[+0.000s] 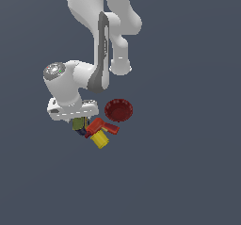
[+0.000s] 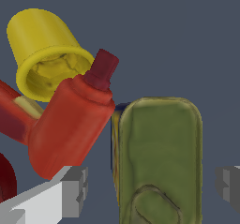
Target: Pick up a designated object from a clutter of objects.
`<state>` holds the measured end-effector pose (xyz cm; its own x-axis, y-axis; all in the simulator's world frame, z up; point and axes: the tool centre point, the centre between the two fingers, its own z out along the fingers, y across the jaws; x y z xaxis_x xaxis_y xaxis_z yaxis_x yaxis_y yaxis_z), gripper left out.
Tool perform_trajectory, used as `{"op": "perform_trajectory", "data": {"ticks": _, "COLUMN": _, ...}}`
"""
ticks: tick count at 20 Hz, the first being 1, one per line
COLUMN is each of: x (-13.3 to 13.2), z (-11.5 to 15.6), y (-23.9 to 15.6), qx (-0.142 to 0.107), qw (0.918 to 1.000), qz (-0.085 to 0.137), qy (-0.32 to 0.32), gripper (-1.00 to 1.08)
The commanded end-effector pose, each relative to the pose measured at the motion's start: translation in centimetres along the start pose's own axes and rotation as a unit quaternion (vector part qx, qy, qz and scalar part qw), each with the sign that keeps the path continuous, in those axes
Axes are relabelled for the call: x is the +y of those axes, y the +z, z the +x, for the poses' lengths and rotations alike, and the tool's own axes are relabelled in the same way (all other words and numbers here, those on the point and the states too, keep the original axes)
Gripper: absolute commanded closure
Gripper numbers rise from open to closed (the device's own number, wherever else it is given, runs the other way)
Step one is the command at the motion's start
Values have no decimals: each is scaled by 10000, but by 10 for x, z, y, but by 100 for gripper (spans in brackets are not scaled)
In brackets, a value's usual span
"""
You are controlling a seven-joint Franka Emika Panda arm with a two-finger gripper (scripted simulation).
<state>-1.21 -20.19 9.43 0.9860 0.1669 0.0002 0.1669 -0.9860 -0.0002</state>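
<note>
No legible txt or labels anywhere

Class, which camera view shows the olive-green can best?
The wrist view: the olive-green can fills the frame between the gripper fingers. In the exterior view only a small part of the can shows below the gripper.

We see a glossy white arm [image 1: 101, 12] built of rounded, tubular segments, with a dark grey strip [image 1: 102, 50] running down one link. A round joint cap [image 1: 55, 70] at nine o'clock of the exterior view shows a grey face with small green and red marks. In the wrist view the gripper [image 2: 152, 185] has blocky, pale grey fingers [image 2: 70, 192] with stepped tips.
</note>
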Motion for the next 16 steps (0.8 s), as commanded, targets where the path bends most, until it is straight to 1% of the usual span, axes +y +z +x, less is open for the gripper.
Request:
{"op": "perform_trajectory", "data": {"ticks": 1, "x": 0, "z": -1, "y": 13, "qx": -4, "qw": 10000, "qz": 0, "qy": -3, "gripper": -92}}
{"op": "perform_trajectory", "data": {"ticks": 5, "x": 0, "z": -1, "y": 27, "qx": -2, "qw": 10000, "qz": -1, "qy": -6, "gripper": -92}}
{"op": "perform_trajectory", "data": {"ticks": 9, "x": 0, "z": 0, "y": 32, "qx": -1, "qw": 10000, "qz": -1, "qy": -9, "gripper": -92}}
{"op": "perform_trajectory", "data": {"ticks": 10, "x": 0, "z": 0, "y": 32, "qx": -1, "qw": 10000, "qz": -1, "qy": -9, "gripper": 108}}
{"op": "perform_trajectory", "data": {"ticks": 16, "x": 0, "z": 0, "y": 32, "qx": -1, "qw": 10000, "qz": -1, "qy": -9, "gripper": 108}}
